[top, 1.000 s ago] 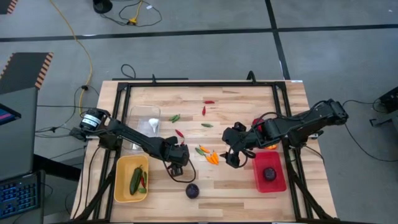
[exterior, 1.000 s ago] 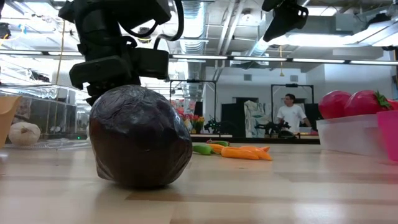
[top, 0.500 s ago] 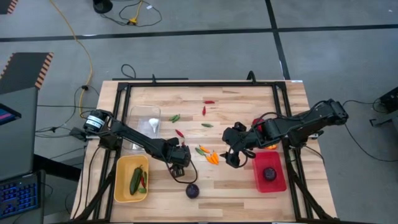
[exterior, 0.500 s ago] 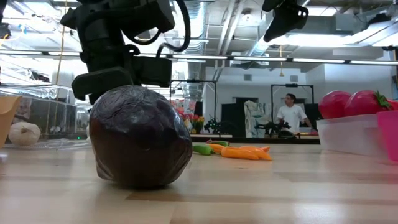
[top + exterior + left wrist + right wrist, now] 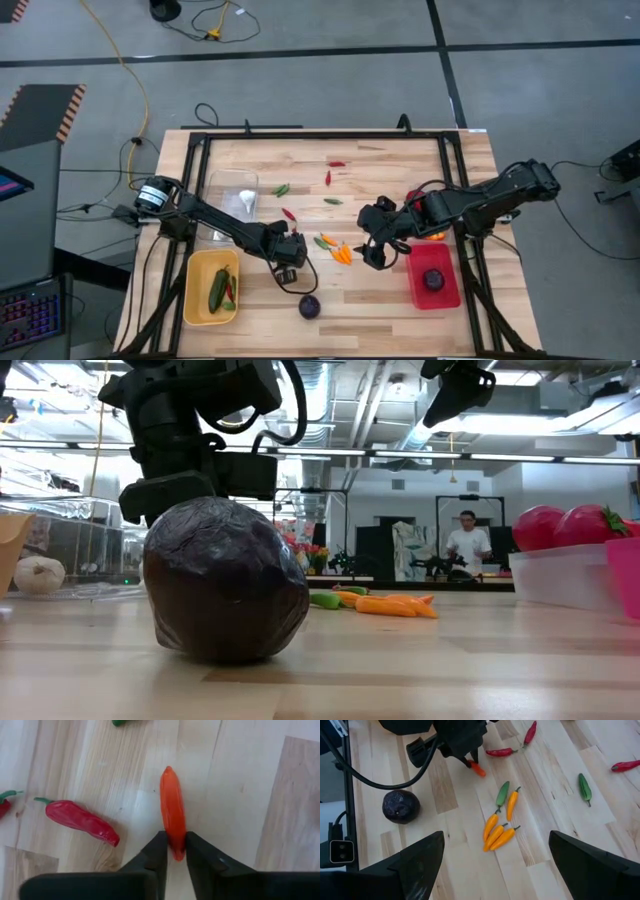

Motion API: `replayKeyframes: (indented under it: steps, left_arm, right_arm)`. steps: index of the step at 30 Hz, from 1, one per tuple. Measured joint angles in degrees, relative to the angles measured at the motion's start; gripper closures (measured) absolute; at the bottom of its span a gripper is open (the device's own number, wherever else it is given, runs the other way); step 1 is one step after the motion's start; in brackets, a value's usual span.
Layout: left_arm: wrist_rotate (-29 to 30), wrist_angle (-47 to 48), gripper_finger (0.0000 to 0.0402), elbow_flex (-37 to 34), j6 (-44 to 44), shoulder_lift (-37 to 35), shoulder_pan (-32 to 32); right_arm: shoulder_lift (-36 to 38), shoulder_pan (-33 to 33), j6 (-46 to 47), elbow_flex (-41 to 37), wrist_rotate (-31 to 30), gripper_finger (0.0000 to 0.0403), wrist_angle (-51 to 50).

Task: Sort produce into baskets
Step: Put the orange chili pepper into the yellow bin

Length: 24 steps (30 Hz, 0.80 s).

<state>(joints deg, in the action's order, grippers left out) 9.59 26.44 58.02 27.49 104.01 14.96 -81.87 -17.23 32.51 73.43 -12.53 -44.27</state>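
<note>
One end only of the orange chilli (image 5: 172,817) lying on the table (image 5: 400,300) is pinched by the left gripper (image 5: 173,851), so it could swivel or slip free when lifted, while the right gripper (image 5: 495,865) hangs open nearby.

Both arms are dark, chunky black links with rounded joints. The left arm (image 5: 215,222) has a silver-and-black round motor housing at its base, upper left of the table in the high view, with thin black cables looping off it. The right arm (image 5: 480,200) looks the same, all black, with a cable loop over its wrist. The left gripper (image 5: 173,854) has flat matte-black fingers tapering to blunt tips, and the right gripper (image 5: 492,860) has broad black ones.
</note>
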Motion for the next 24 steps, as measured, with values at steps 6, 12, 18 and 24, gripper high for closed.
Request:
replayKeyframes:
  steps: [6,12,18,24]
  left_arm:
    - [0.04,0.46,0.0388,0.48,-1.95,0.03,-0.02]
    - [-0.57,7.12,0.0397,5.49,-6.85,0.37,-0.04]
    - [-1.99,17.96,0.0397,13.16,-12.30,0.32,-0.02]
    - [-8.01,30.89,0.0397,21.24,-13.31,0.22,0.79]
  right_arm:
    - [0.00,0.00,0.00,0.00,0.00,0.0017,0.00]
    - [0.00,0.00,0.00,0.00,0.00,0.0017,0.00]
    - [0.01,0.00,0.00,0.00,0.00,0.0017,0.00]
    - [0.00,0.00,0.00,0.00,0.02,0.0017,0.00]
